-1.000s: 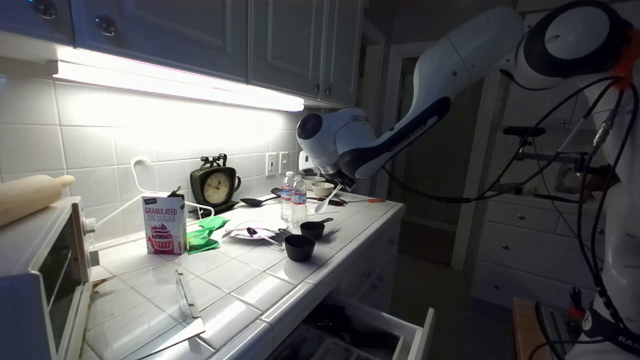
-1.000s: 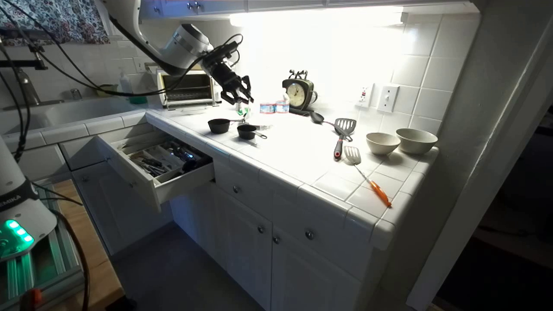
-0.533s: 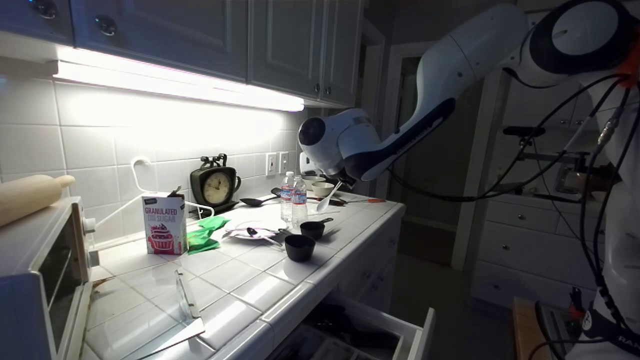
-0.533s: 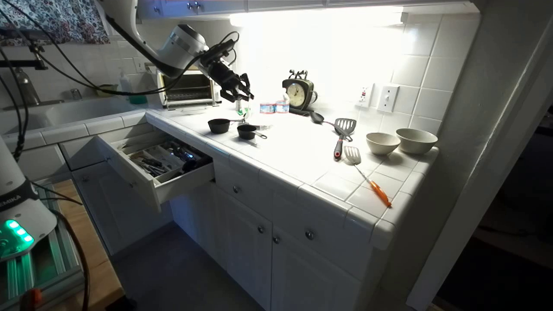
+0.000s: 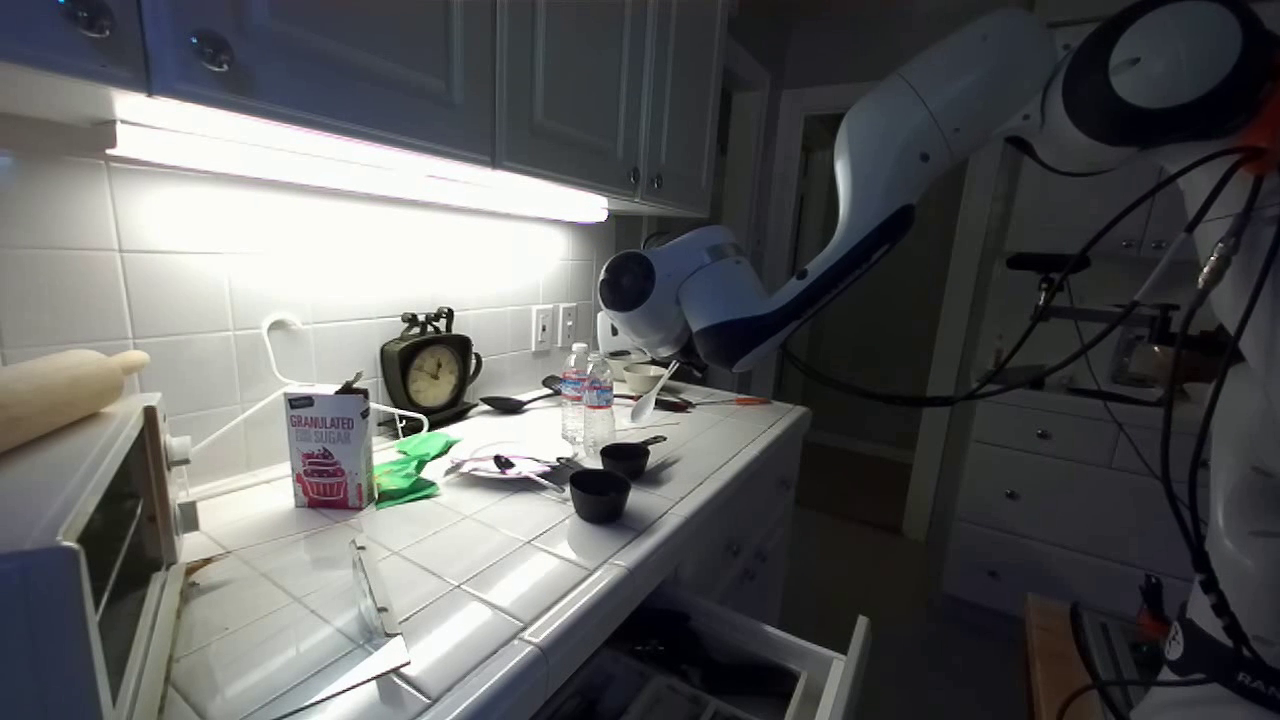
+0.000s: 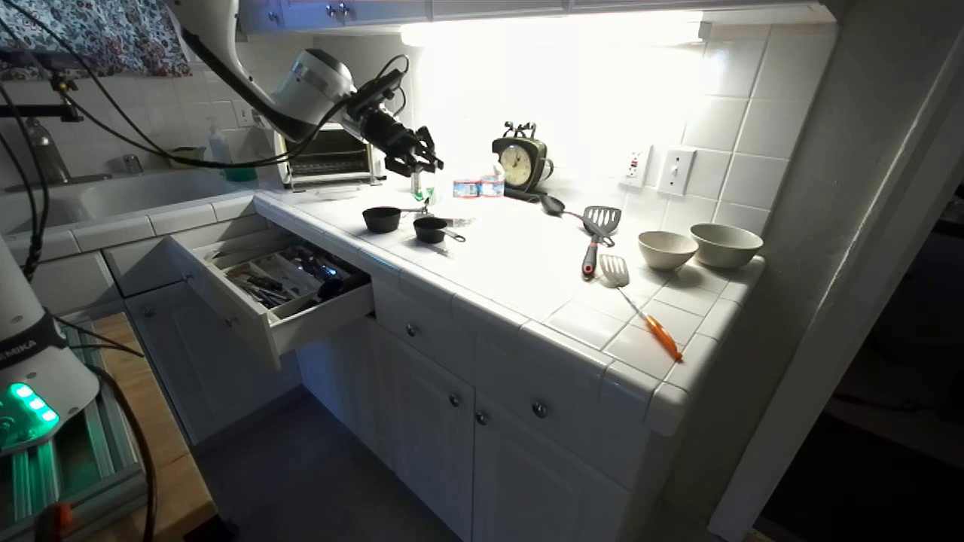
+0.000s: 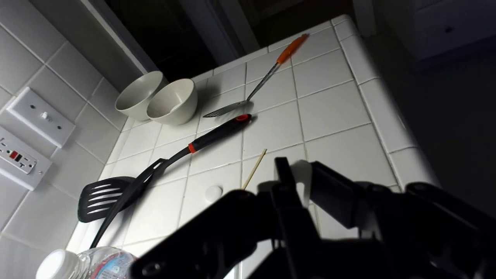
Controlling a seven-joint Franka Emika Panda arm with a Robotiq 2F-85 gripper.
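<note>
Gripper, barely parted, pinches white spoon point(image 7: 303, 169) (wrist view: counter edge point(image 7: 383, 114) to the right).

Sugar box point(image 5: 328, 450): we read "GRANULATED" and "SUGAR" on its front; smaller print between them escapes us. Robot base point(image 6: 53, 376): we read "EMIKA" in an exterior view and, also in an exterior view, lettering point(image 5: 1257, 685) "RAN", cut by the frame edge. Bottle labels point(image 5: 598, 398), clock dial point(image 5: 437, 377): too small for us.
</note>
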